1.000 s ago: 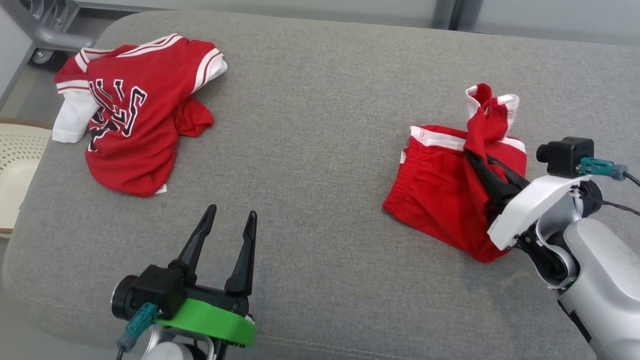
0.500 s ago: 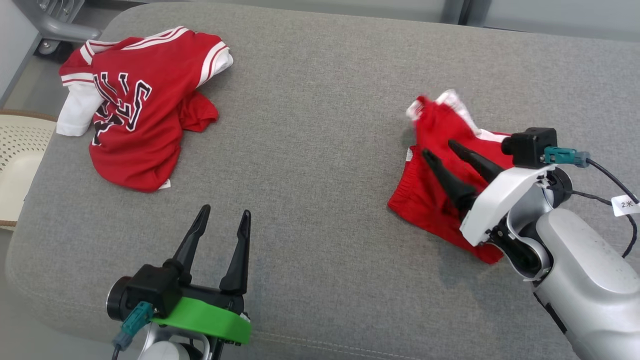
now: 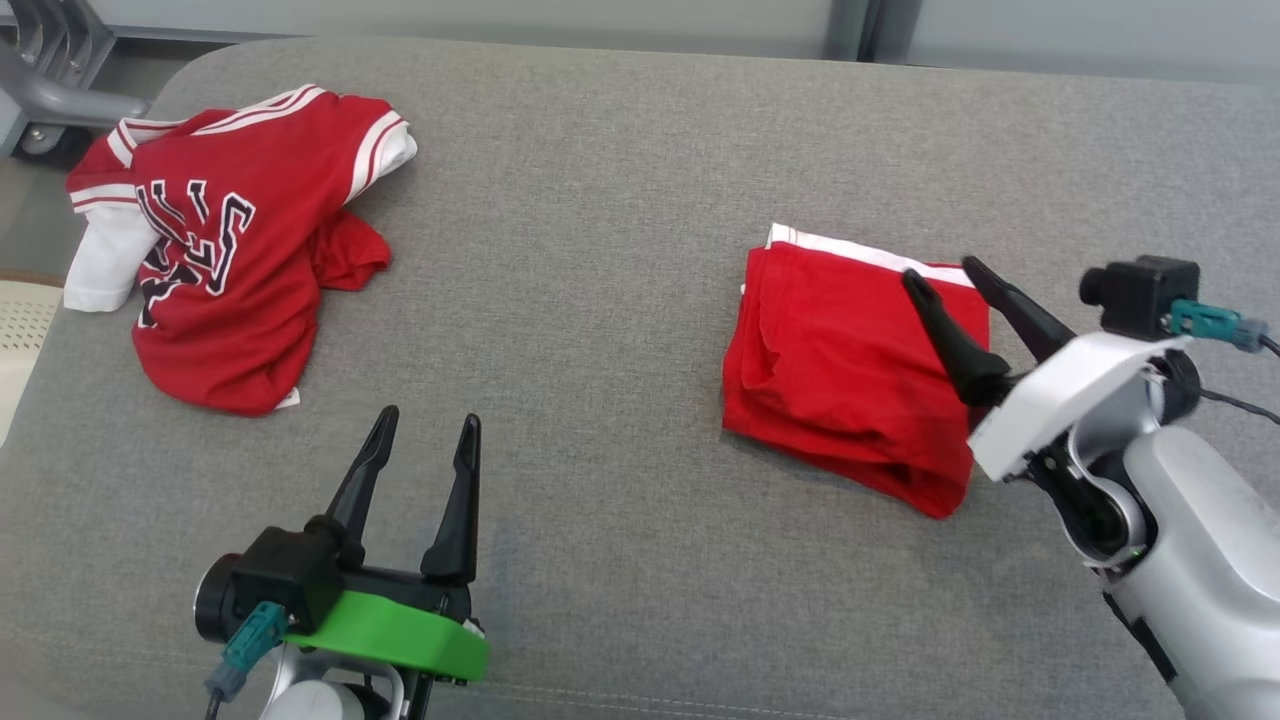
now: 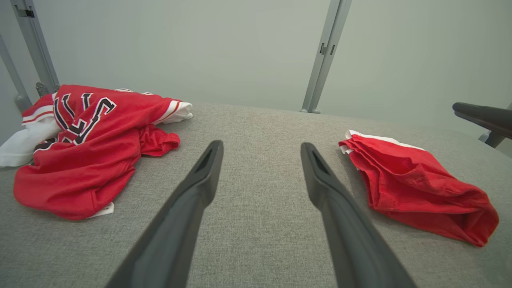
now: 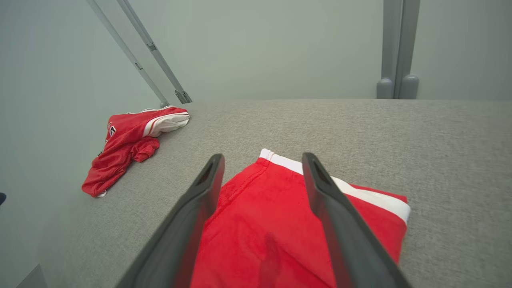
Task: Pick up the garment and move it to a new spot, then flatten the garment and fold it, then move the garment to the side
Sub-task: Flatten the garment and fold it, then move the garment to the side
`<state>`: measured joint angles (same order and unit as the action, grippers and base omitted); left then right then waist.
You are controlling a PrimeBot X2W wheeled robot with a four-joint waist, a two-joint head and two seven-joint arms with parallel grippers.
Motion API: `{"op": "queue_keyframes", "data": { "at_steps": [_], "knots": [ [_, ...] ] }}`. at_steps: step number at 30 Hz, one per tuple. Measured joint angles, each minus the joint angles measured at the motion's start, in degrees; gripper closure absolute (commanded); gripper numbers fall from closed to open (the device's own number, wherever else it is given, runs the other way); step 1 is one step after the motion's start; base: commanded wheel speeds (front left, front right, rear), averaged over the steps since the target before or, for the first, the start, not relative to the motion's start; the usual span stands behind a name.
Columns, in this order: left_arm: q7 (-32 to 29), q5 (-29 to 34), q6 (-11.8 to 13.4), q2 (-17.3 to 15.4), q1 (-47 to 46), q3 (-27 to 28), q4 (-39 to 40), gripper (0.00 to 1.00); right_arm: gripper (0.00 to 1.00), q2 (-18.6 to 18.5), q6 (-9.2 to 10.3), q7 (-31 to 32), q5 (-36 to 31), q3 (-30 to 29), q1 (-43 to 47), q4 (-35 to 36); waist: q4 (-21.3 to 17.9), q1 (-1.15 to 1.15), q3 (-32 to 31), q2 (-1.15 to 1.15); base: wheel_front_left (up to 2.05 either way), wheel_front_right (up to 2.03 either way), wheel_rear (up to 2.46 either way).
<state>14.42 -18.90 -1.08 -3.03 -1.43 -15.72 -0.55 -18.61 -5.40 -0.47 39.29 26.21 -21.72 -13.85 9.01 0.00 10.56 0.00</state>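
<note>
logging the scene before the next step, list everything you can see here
shorts: one, red with a white stripe, folded, on the right of the surface
jersey: one, red with white trim and black-and-white lettering, crumpled, at the far left of the surface
padded surface: one, grey fabric, under both garments
frame post: one clearly seen, grey metal, behind the surface
perforated object: one, cream, off the left edge; cannot tell what it is
left gripper: one, dark fingers on a green mount, open, near left, holding nothing
right gripper: one, dark fingers on a white mount, open, over the shorts, holding nothing
</note>
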Motion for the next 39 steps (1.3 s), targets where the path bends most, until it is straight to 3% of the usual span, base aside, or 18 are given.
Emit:
{"op": "queue_keyframes", "data": {
  "at_steps": [6, 26, 27, 28, 30, 31, 35, 39],
  "knots": [
    [0.0, 0.0, 0.0, 0.0, 0.1, -0.8, 0.5, 0.0, 0.0, -4.2, 3.04, 0.0, 2.6, -4.4, 7.0, -3.4, -1.6, 0.0, 0.0, 0.0, 0.0, 0.0, 0.0],
    [0.0, 1.5, -0.9, 0.1, -0.1, -2.0, 0.7, 0.0, 0.0, -0.4, 1.37, 2.7, 11.1, -5.7, 9.1, -9.1, 1.7, 0.0, 2.5, 0.0, 0.0, 0.0, 0.0],
    [0.0, 1.5, -0.9, 0.1, -0.1, -2.0, 0.7, 0.0, 0.09, -0.4, 1.37, 2.7, 11.1, -5.7, 9.1, -9.1, 1.7, 0.0, 2.5, 0.0, 0.0, 0.0, 0.0],
    [0.0, 1.5, -0.9, 0.1, -0.1, -2.1, 0.7, 0.0, 0.49, -0.2, 1.37, 3.0, 11.3, -5.7, 8.9, -9.3, 2.0, 0.0, 2.6, 0.0, 0.0, 0.0, 0.0],
    [0.0, 1.5, -0.9, 0.1, -0.3, -2.1, 0.7, 0.0, 0.89, 0.2, 1.19, 3.6, 12.3, -5.8, 8.2, -9.8, 2.5, 0.0, 2.8, 0.0, 0.0, 0.0, 0.0],
    [0.0, 1.5, -0.9, 0.1, -0.4, -2.2, 0.7, 0.0, 1.0, 0.3, 0.93, 4.0, 13.1, -6.1, 7.7, -10.0, 2.8, 0.0, 2.9, 0.0, 0.0, 0.0, 0.0],
    [0.0, 1.5, -0.9, 0.1, -1.1, -1.7, 0.9, 0.0, 1.0, -0.3, 0.62, 6.0, 14.4, -7.0, 5.7, -10.2, 3.6, 0.0, 3.5, 0.0, 0.0, 0.0, 0.0],
    [0.0, 1.5, -0.9, 0.2, -1.2, -1.2, 1.1, 0.0, 1.0, -4.9, 0.36, 9.3, 14.0, -7.1, 2.8, -10.2, 3.9, 0.0, 4.4, 0.0, 0.0, 0.0, 0.0]
  ]
}}
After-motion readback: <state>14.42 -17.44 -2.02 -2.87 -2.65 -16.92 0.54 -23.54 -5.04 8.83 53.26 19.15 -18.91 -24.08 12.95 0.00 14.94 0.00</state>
